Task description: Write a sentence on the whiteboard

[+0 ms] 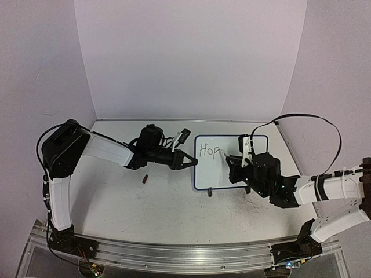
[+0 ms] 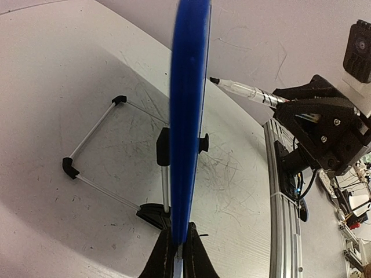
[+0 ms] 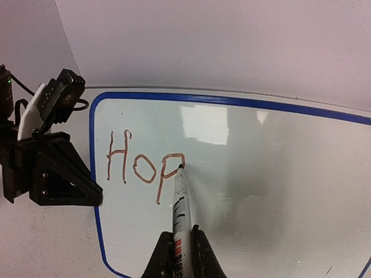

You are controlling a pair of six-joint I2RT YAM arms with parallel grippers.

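The whiteboard (image 1: 215, 174) stands upright at mid-table, blue-framed, on a wire stand (image 2: 93, 134) with black clip feet (image 2: 152, 214). My left gripper (image 1: 190, 160) is shut on the board's left edge; in the left wrist view its jaws (image 2: 178, 258) pinch the blue frame (image 2: 188, 116) edge-on. My right gripper (image 3: 181, 255) is shut on a marker (image 3: 179, 202). The marker tip touches the board at the top of the "p". The sentence (image 3: 142, 165) reads "Hop" in reddish-brown strokes at the board's upper left. It also shows in the top view (image 1: 208, 150).
A small brown cap-like piece (image 1: 145, 179) lies on the scuffed tabletop left of the board. An aluminium rail (image 1: 185, 255) runs along the near edge. White backdrop walls (image 1: 191, 58) close off the back and sides. The left gripper's body (image 3: 55, 174) sits at the board's left edge.
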